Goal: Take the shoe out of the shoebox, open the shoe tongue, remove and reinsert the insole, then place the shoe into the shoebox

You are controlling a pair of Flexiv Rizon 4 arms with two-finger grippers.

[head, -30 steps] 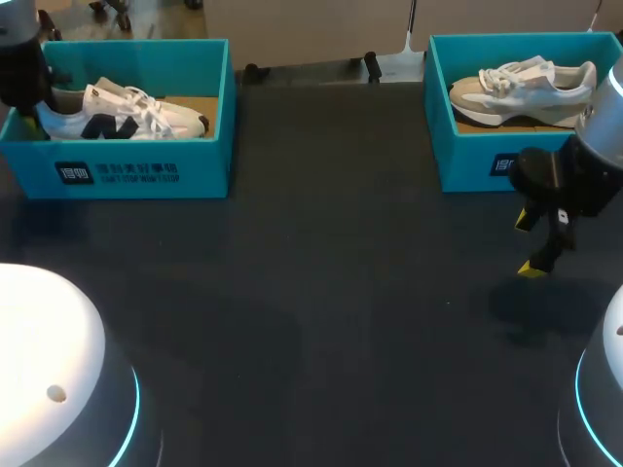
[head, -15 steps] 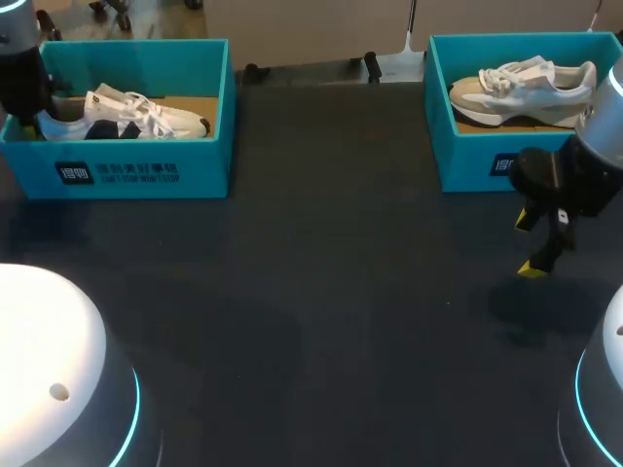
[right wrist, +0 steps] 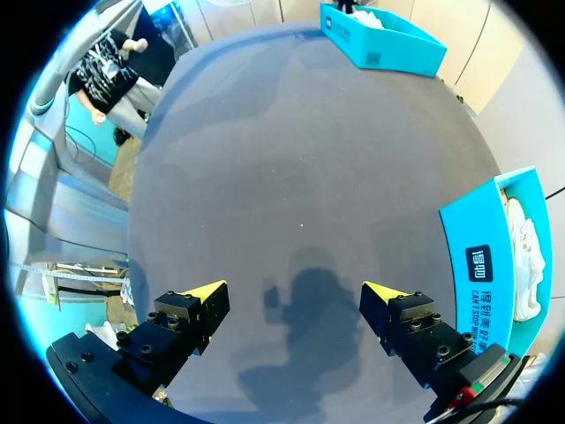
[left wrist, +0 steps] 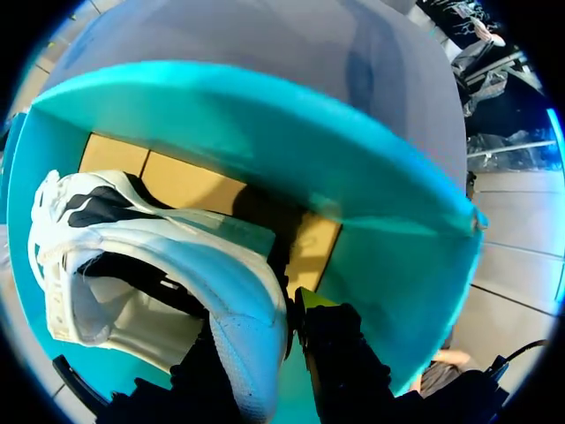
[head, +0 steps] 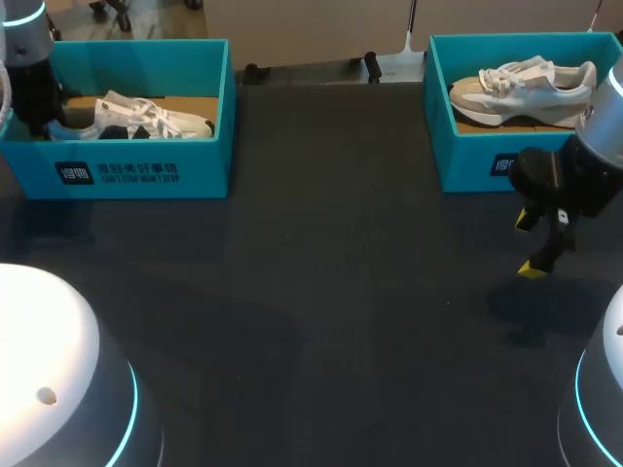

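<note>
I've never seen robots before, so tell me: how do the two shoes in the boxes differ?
The left shoe is white with navy patches; the right shoe is beige and grey. The left gripper holds the left shoe's heel between its fingers; the right shoe is untouched, the right gripper open above the table. Both lie in teal shoeboxes.

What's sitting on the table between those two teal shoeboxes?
Nothing: in the head view only bare dark table separates the left shoebox from the right shoebox.
</note>
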